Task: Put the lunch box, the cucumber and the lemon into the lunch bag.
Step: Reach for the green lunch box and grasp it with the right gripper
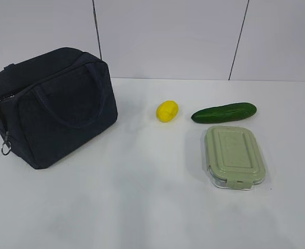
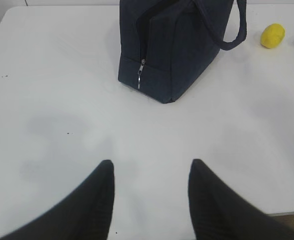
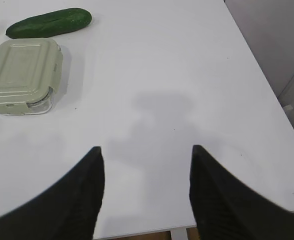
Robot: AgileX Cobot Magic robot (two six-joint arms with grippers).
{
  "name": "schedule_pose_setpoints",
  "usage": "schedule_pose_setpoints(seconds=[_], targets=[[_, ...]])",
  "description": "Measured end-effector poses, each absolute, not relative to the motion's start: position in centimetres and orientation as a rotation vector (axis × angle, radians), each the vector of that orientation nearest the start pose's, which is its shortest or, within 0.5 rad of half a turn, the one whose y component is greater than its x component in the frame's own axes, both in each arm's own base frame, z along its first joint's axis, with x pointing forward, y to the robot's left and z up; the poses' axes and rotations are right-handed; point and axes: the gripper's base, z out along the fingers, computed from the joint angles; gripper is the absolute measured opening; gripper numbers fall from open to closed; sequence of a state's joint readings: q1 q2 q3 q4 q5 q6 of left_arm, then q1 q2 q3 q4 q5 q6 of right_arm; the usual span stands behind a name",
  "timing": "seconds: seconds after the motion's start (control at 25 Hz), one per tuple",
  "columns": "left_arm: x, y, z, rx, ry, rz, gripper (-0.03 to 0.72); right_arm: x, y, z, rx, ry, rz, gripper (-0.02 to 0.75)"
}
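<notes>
The navy lunch bag [image 1: 51,106] stands at the left of the white table, its handle hanging down over its front side, its zipper pull [image 1: 5,149] hanging at its left end; it also shows in the left wrist view [image 2: 177,47]. The yellow lemon [image 1: 167,111] lies mid-table, and shows in the left wrist view [image 2: 272,36]. The dark green cucumber [image 1: 224,112] lies to the lemon's right, the sage-lidded lunch box [image 1: 234,156] in front of it; both show in the right wrist view, cucumber [image 3: 49,22] and lunch box [image 3: 23,75]. My left gripper [image 2: 151,167] and right gripper [image 3: 146,152] are open and empty, over bare table near the front edge.
The table's front edge shows under the right gripper [image 3: 172,231], and its right edge [image 3: 259,70] runs along a grey-white panel. A tiled white wall [image 1: 168,36] stands behind the table. Neither gripper shows in the exterior view.
</notes>
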State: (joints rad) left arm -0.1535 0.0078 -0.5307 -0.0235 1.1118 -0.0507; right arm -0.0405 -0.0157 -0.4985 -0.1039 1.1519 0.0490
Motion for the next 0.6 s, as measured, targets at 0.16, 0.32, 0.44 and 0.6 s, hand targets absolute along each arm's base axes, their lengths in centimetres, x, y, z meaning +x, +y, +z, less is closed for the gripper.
schedule_pose_setpoints(seconds=[0.16,0.32,0.44,0.6], targets=[[-0.96,-0.05,28.17,0.109,2.073,-0.153,0.34,-1.17,-0.82,26.99,0.106,2.116,-0.121,0.434],[-0.96,-0.05,28.17,0.109,2.073,-0.153,0.34,-1.17,-0.82,26.99,0.106,2.116,-0.121,0.434],[-0.96,-0.05,28.17,0.109,2.073,-0.153,0.34,-1.17,-0.82,26.99,0.106,2.116,-0.121,0.434],[-0.96,-0.05,28.17,0.109,2.073,-0.153,0.34,-1.17,-0.82,26.99,0.106,2.116,-0.121,0.434]])
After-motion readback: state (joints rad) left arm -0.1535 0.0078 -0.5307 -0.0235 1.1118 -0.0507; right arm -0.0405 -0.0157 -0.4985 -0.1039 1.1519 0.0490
